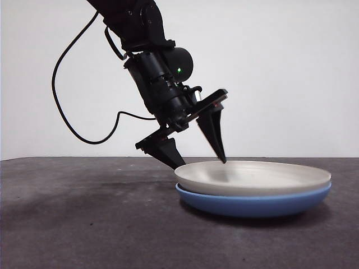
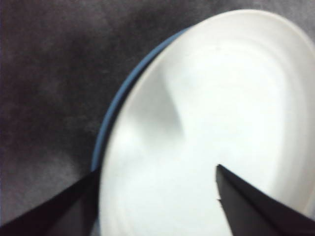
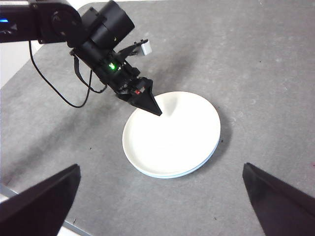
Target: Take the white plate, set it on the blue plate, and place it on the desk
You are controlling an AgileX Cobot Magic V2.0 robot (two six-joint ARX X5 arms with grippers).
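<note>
Front view: white plate [image 1: 252, 176] sits nested on the blue plate [image 1: 252, 204], rims roughly aligned, the blue one showing only as a band beneath. Both rest flat on the desk [image 1: 84, 224], right of centre. Left gripper [image 1: 199, 159] comes down from upper left, tilted, w/ jaws spread apart and straddling the white plate's far-left rim: one jaw tip is outside the rim, down by the plate edge, the other is inside over the plate's bowl. Can't tell if either tip actually touches the plate. Nothing is clamped.

Left wrist view: left gripper [image 2: 157, 182] has its jaws wide apart, one over the desk [image 2: 44, 73] just outside the rim, one over the white plate [image 2: 221, 98]; a thin blue plate [image 2: 110, 113] crescent peeks out along the edge.

Right wrist view: right gripper [image 3: 162, 182] hangs high above the desk [image 3: 256, 59], jaws wide apart, empty, well apart from the stacked plates. White plate [image 3: 172, 135] covers the blue plate [image 3: 209, 158] almost fully; only a pale sliver shows. Black cable [image 3: 59, 88] trails from the left arm.
</note>
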